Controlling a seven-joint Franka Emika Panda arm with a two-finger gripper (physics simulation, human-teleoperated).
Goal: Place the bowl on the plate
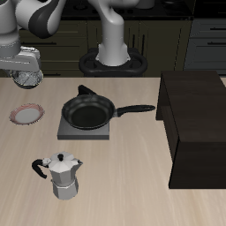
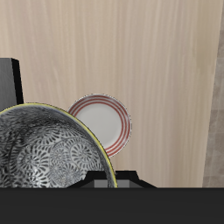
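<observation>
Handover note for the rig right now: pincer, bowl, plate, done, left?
Pincer: raised above the table, shut on the bowl, going by the wrist view; the exterior view also shows the bowl.
Plate: bare, on the table beside the burner slab with the pan, below the pincer and a little nearer the front.
Done: bowl picked up.
Left: centre over the plate, lower, release.

Your bowl [image 2: 52, 149] hangs tilted above the plate [image 2: 103, 120], showing its grey-white speckled inside and thin yellow rim, and it covers part of the plate's edge. The plate lies flat on the bench, pale in the centre with a pinkish-red rim.
</observation>
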